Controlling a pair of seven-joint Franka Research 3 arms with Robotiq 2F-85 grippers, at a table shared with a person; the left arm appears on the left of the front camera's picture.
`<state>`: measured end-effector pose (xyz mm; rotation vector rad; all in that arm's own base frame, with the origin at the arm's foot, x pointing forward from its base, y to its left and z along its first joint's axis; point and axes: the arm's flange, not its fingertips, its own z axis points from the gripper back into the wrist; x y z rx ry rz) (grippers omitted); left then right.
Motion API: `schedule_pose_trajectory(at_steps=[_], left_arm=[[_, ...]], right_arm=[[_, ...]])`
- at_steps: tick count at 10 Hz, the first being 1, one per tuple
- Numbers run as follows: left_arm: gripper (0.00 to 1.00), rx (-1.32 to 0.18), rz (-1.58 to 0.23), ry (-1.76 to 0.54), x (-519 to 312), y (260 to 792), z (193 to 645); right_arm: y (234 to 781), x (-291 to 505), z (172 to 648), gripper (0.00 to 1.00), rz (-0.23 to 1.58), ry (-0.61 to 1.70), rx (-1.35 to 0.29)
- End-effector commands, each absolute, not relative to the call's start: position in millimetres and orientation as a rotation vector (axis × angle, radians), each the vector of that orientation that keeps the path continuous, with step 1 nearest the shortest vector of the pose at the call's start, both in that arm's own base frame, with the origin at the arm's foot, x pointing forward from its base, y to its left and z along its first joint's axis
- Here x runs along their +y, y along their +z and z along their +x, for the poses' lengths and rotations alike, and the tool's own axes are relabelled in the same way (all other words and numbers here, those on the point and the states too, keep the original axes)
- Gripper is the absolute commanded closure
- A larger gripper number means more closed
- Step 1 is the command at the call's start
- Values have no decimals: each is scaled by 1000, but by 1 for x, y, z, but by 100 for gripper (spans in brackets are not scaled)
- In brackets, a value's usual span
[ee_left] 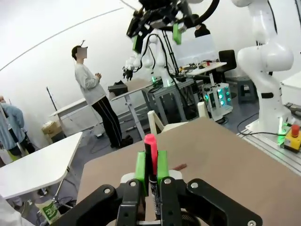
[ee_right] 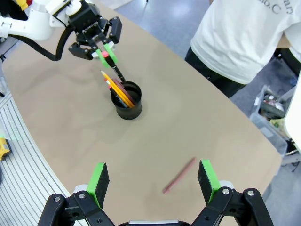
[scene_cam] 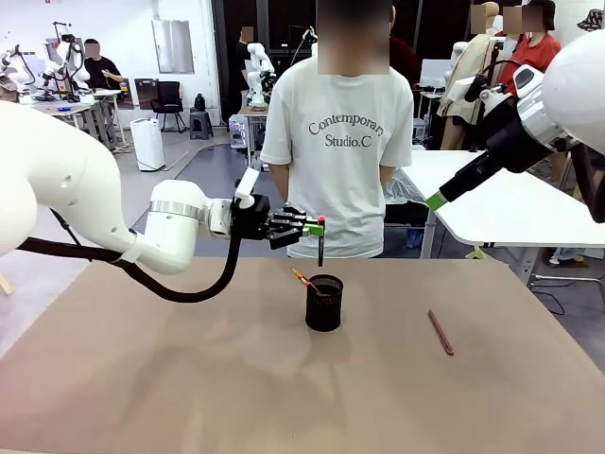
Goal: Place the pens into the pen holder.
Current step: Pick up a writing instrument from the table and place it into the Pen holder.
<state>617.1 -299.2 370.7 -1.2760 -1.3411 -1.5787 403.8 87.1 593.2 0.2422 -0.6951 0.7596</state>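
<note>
Black pen (scene_cam: pixel 321 252) hangs above pen holder (scene_cam: pixel 324 305); reddish-pink pen (scene_cam: pixel 440 333) lies apart.

So what you've got around the work area: a plain brown table (scene_cam: pixel 189 378), and a person in a white T-shirt (scene_cam: pixel 340 161) printed "Contemporary Studio.C" standing right at its far edge. Behind them to the right there's a white table (scene_cam: pixel 529 213). Way back on the left, a white boxy unit (scene_cam: pixel 147 144) sits on the floor near a black office chair (scene_cam: pixel 170 99). From the left wrist you can see another person in a grey top (ee_left: pixel 89 82) standing side-on, plus a red button on a yellow box (ee_left: pixel 295 132) beside the table.
</note>
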Motion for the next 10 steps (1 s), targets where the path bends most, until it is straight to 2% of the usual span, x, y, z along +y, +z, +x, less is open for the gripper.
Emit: schedule_pose_trajectory(at_steps=[1,3,4,9,10], left_arm=[[100,-1293,-1257,-1590,-303,364,627],[100,-1286,-1255,-1585,-304,357,628],[95,-1285,-1274,-1580,-304,355,629],[0,-1294,-1300,-1578,-305,355,626],[0,-1293,-1302,-1582,-305,356,626]], right_arm=[[593,86,404,0,253,762,-697],[593,86,404,0,253,762,-697],[593,86,404,0,253,762,-697],[593,86,404,0,253,762,-697],[593,86,404,0,253,762,-697]])
